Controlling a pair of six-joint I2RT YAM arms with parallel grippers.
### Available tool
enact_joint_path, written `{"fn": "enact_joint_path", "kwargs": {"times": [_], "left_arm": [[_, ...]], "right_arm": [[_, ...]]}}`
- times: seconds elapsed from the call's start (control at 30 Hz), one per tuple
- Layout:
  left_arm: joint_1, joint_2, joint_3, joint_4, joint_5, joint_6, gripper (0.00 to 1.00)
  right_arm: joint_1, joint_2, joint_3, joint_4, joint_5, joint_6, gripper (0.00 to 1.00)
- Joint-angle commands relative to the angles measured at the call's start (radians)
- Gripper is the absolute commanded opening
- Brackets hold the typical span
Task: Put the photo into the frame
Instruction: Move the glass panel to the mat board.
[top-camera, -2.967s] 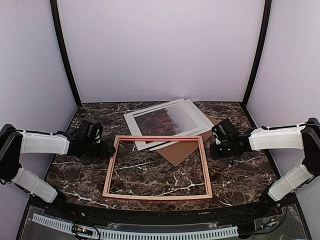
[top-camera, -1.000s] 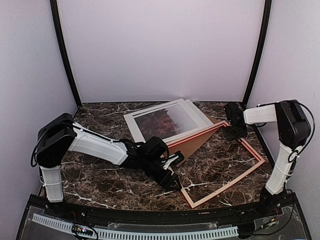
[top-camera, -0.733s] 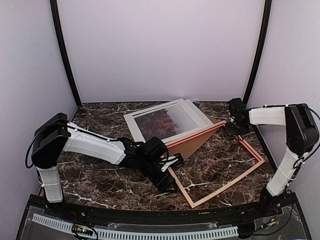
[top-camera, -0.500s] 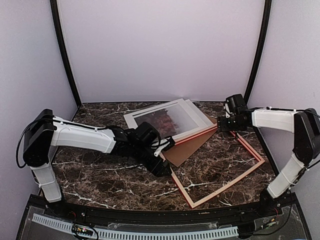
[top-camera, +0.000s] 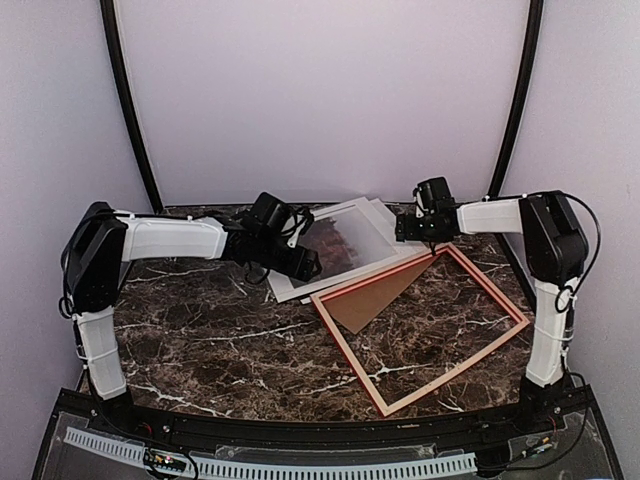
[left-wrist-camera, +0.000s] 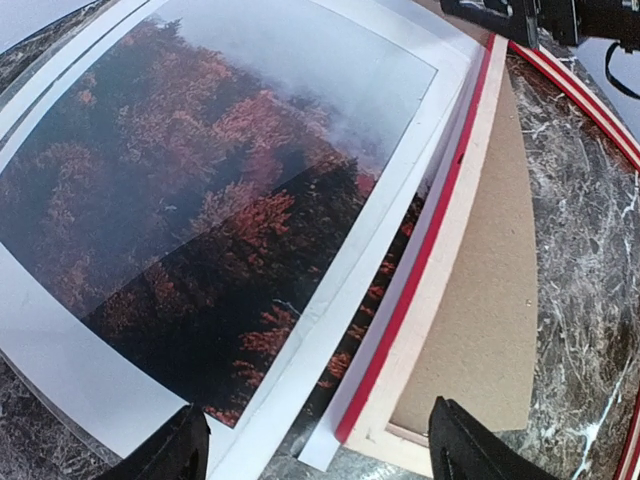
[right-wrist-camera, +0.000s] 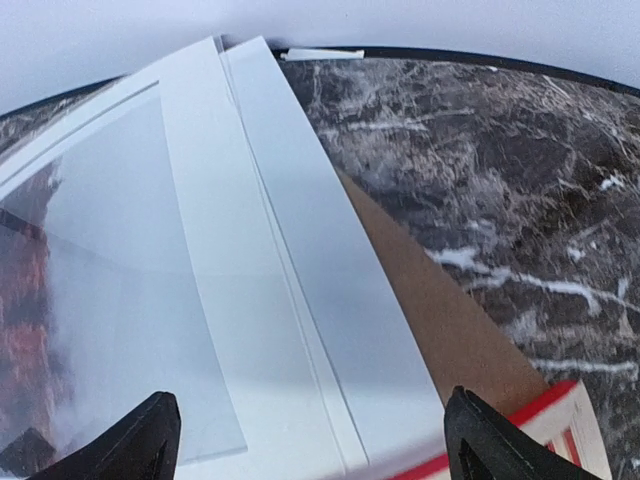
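The photo (top-camera: 330, 243) of reddish-orange trees with a white margin lies face up at the back centre, filling the left wrist view (left-wrist-camera: 210, 190). The frame (top-camera: 430, 370) lies flat and turned at an angle, right of centre, its back-left rail against the photo's edge (left-wrist-camera: 425, 270). My left gripper (top-camera: 304, 263) hovers open over the photo's near-left corner, holding nothing. My right gripper (top-camera: 404, 229) hangs open over the white sheets at the stack's right edge (right-wrist-camera: 318, 440), also holding nothing. One red corner of the frame (right-wrist-camera: 560, 412) shows there.
A brown backing board (top-camera: 368, 295) lies partly under the photo stack and inside the frame's back corner (left-wrist-camera: 490, 300) (right-wrist-camera: 440, 320). A second pale sheet (top-camera: 398, 235) sticks out to the right of the photo. Dark marble table (top-camera: 200, 340); side walls close in.
My right gripper has let go of the frame and opened. The frame now lies flat, shifted right and turned at an angle. My left arm drew back to the photo; my right gripper moved back over the stack.
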Motion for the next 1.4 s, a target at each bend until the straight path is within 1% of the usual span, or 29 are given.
{"fn": "enact_joint_path", "kwargs": {"times": [0.0,0.27,0.37,0.43,0.7,0.93,1.0,1.2,1.37], "left_arm": [[0.020,0.047,0.041,0.009,-0.027,0.011,0.78],[0.077,0.108,0.057,0.060,0.021,-0.040,0.78],[0.092,0.132,0.068,0.070,0.046,-0.061,0.78],[0.097,0.141,0.070,0.079,0.053,-0.077,0.78],[0.103,0.157,0.055,0.089,0.058,-0.141,0.78],[0.106,0.156,-0.005,0.085,0.057,-0.191,0.78],[0.106,0.153,-0.026,0.079,0.059,-0.212,0.78],[0.108,0.108,-0.125,0.087,0.022,-0.286,0.77],[0.112,0.015,-0.255,0.092,-0.035,-0.335,0.77]], "right_arm": [[-0.048,0.118,0.186,0.013,-0.046,0.015,0.94],[-0.119,0.370,0.560,-0.143,-0.165,0.016,0.97],[-0.131,0.427,0.643,-0.192,-0.227,0.035,0.97],[-0.133,0.453,0.668,-0.217,-0.251,0.044,0.96],[-0.136,0.513,0.713,-0.296,-0.349,0.071,0.95],[-0.124,0.488,0.619,-0.281,-0.466,0.070,0.90],[-0.109,0.476,0.594,-0.281,-0.477,0.053,0.90],[-0.048,0.461,0.564,-0.297,-0.504,0.015,0.89],[0.021,0.452,0.554,-0.308,-0.517,-0.002,0.89]]}}
